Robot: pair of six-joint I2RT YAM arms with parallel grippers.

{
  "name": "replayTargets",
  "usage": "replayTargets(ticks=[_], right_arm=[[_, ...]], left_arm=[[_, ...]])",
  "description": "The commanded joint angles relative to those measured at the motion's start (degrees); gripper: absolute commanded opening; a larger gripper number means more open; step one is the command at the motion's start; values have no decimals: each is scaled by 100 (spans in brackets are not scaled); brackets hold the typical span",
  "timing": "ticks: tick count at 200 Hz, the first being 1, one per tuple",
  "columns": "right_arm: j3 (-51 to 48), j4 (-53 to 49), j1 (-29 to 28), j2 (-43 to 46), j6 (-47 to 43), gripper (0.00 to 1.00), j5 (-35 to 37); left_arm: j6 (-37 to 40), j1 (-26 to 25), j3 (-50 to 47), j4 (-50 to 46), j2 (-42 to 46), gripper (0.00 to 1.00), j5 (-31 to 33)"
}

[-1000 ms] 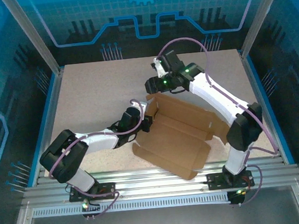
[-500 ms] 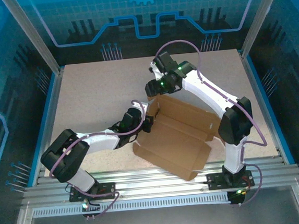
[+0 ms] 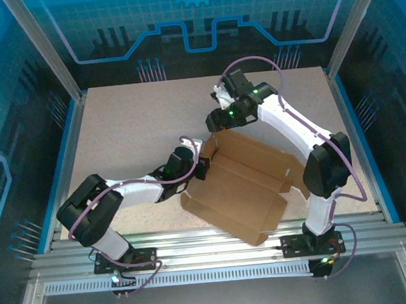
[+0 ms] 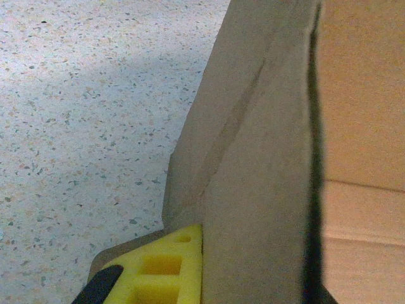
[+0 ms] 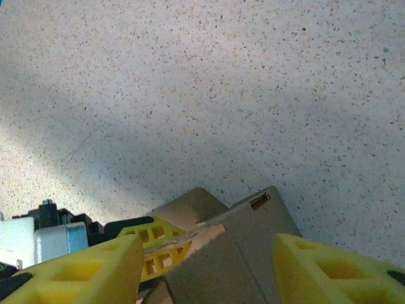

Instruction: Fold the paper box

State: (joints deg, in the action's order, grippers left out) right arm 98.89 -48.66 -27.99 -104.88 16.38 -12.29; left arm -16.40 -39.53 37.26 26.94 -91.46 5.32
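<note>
The paper box (image 3: 238,184) lies half-formed in the middle of the table, brown, with its far wall standing. My left gripper (image 3: 203,165) is shut on the box's upright left side flap (image 4: 259,190). One yellow finger (image 4: 161,272) presses the flap's outer face, and the cardboard hides the other finger. My right gripper (image 3: 216,127) hovers over the box's far left corner, open. In the right wrist view its fingers (image 5: 88,272) straddle that corner (image 5: 234,253) without touching it. A small slot (image 5: 259,202) shows in the wall's top edge, and the left gripper's fingers (image 5: 161,244) show beside it.
The speckled tabletop (image 3: 130,130) lies bare to the left of and behind the box. An aluminium rail (image 3: 211,240) runs along the near edge, and blue frame walls (image 3: 65,157) bound the sides. The box's near flap (image 3: 256,229) reaches close to the rail.
My right arm has shifted a little to the right above the box's far left corner, and its jaws have narrowed slightly. My left gripper and the box have stayed put.
</note>
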Motion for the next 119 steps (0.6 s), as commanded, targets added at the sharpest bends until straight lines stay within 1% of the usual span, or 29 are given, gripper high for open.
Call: replayTargets(ticks=[1,31,65,94,119], right_arm=[[-179,66,85,305,-209,55,-193],[-268,97,79,427,-310,52,-398],[-669,644,-12,773,-239,51,-577],[-800,856,-40,847,-202,43,-699],[-941,995,-43,903,-167,38,-779]], left_arm=[[-47,-100,-175,-1006,-306,9,-147],[-31,-101,-140,-1041,-307,9,-145],[-12,-130,-78,-1100,-307,9,-149],[23,-136,-17,-1174,-320,9,-143],[43,-149,2,-1208,-316,9,-125]])
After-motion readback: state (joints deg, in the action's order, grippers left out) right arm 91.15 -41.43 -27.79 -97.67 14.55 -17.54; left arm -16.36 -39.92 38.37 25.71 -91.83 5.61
